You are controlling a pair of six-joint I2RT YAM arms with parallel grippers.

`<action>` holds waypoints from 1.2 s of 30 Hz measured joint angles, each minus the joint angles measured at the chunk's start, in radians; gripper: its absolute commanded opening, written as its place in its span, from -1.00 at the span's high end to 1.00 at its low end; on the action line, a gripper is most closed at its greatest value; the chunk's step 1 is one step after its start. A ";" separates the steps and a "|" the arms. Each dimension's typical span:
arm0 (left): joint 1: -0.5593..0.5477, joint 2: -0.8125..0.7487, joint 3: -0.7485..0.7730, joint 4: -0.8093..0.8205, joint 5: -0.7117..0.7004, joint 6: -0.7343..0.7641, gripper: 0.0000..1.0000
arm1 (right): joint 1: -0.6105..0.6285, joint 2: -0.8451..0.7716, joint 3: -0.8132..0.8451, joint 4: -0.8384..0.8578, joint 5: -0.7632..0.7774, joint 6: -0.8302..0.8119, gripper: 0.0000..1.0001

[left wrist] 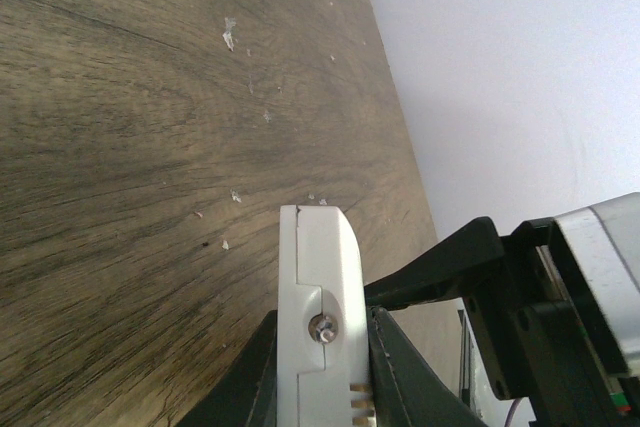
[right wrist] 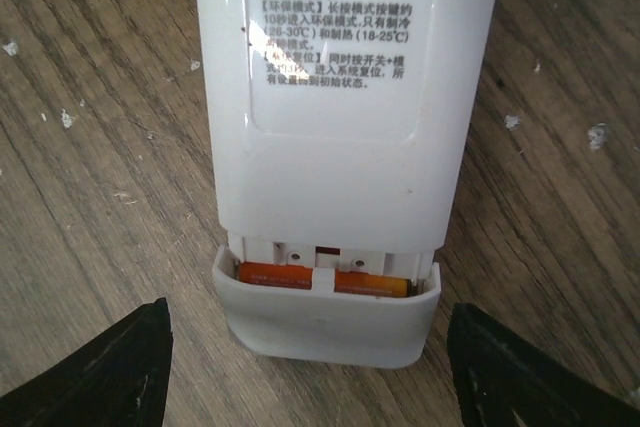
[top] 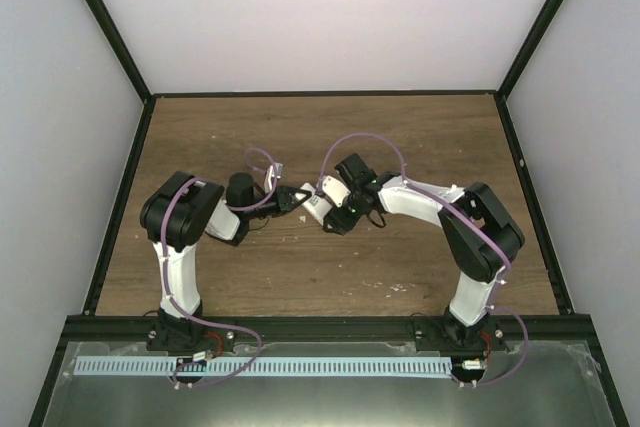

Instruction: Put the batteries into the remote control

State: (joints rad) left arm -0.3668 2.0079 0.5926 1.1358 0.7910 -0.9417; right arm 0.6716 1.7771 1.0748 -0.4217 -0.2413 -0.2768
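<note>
The white remote control (right wrist: 345, 127) shows its back with the printed label in the right wrist view. Near its end a narrow gap is open, and an orange-red battery (right wrist: 275, 275) lies across inside it, with a white tab over its middle. A second battery is not visible. My left gripper (left wrist: 322, 357) is shut on the remote (left wrist: 320, 277), seen edge-on above the table. My right gripper (right wrist: 320, 372) is open, its fingertips (right wrist: 100, 372) either side of the remote's end and apart from it. In the top view both grippers meet at the remote (top: 318, 199) mid-table.
The wooden table (top: 300, 267) carries small white crumbs (left wrist: 229, 35), which also show in the right wrist view (right wrist: 597, 135). White walls and a black frame (top: 110, 37) enclose the table on three sides. Purple cables loop over both arms.
</note>
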 measured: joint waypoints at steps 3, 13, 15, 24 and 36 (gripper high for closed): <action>0.000 0.000 0.000 0.000 0.000 0.000 1.00 | -0.001 -0.016 0.000 -0.007 0.004 0.000 -0.33; 0.000 0.000 0.000 0.000 0.000 0.000 1.00 | -0.050 -0.051 0.000 -0.019 0.027 0.002 0.06; 0.000 0.000 0.000 0.000 0.000 0.000 1.00 | -0.054 -0.051 0.000 -0.019 0.027 0.003 0.08; 0.000 0.000 -0.001 0.001 0.000 0.000 1.00 | -0.055 -0.022 0.000 -0.018 0.005 0.004 0.22; 0.001 0.000 -0.006 0.008 -0.003 0.000 1.00 | -0.066 0.020 0.000 0.008 -0.046 0.018 0.38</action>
State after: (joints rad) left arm -0.3660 2.0079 0.5869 1.1439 0.7879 -0.9421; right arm 0.6060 1.7969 1.0748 -0.4137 -0.2871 -0.2592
